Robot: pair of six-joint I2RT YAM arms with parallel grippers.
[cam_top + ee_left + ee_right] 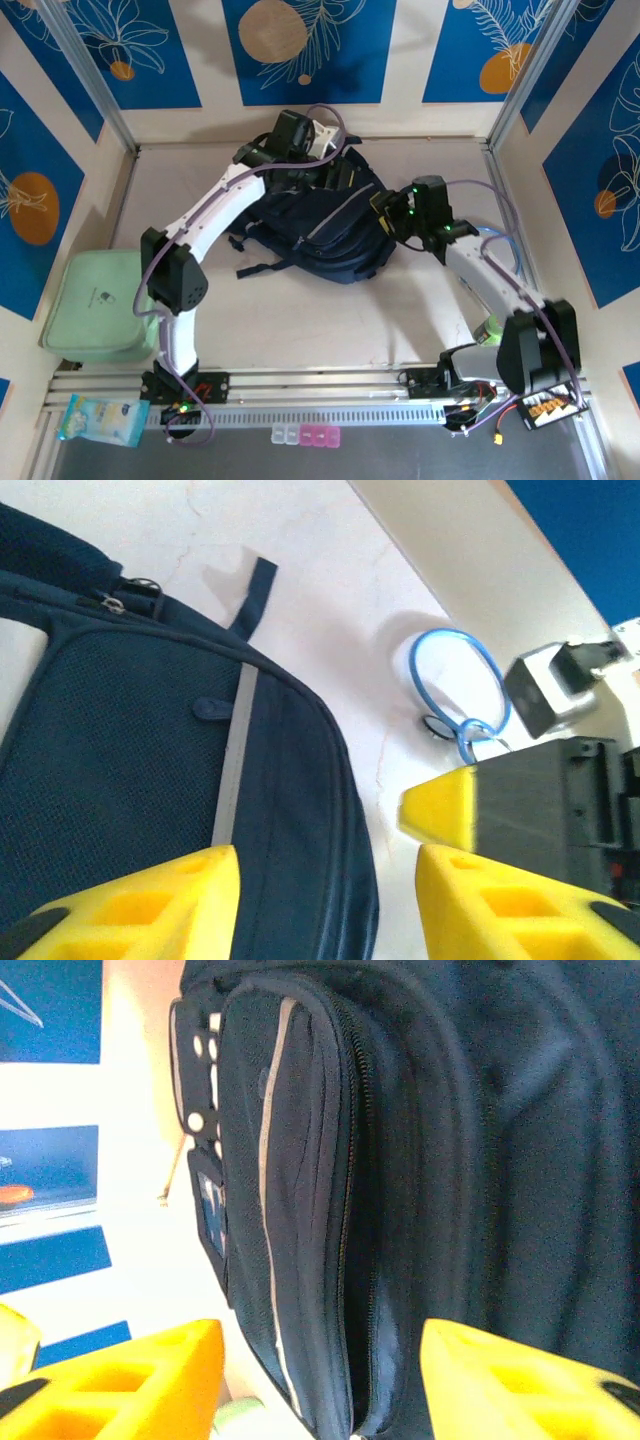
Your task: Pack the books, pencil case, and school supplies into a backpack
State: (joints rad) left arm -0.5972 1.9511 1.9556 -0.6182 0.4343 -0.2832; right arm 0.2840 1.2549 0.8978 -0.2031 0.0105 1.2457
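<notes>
Table (pixel 330 320): backpack (pixel 320 235) centre, pale-green box (pixel 95 305) left edge.

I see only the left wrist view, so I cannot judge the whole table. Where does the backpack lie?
Observer: In the top view the backpack lies in the middle, toward the far side.
Operator: Is the other gripper open?
Observer: Yes; the right gripper stands open, facing the backpack, gripping nothing.
Operator: What else lies nearby?
Observer: A pale-green box at the left edge, beside the left arm.
</notes>
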